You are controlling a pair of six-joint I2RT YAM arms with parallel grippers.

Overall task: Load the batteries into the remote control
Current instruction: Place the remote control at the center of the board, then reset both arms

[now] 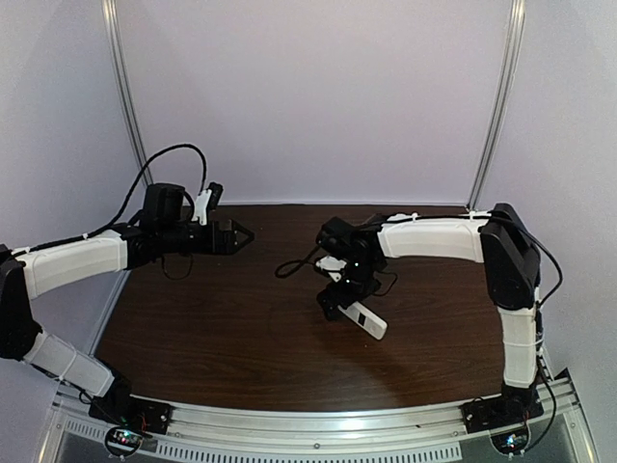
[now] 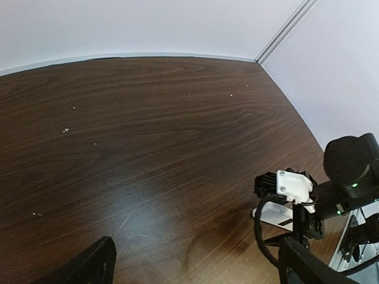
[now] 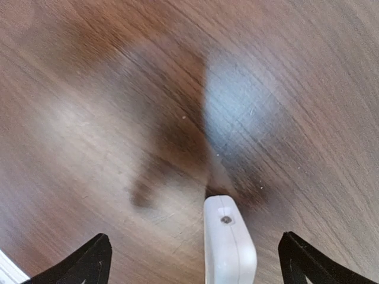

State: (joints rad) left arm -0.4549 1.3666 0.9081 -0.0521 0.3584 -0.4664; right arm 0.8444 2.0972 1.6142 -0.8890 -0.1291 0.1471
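At my left side, my left gripper [image 1: 243, 234] hangs above the dark table [image 1: 212, 328], jaws spread wide with nothing between them. Well off to its right, just under my right gripper [image 1: 334, 305], the remote control [image 3: 230, 245] lies flat on the wood, showing a white face. My right jaws stand wide apart, one on either side of the remote's end, neither touching it.
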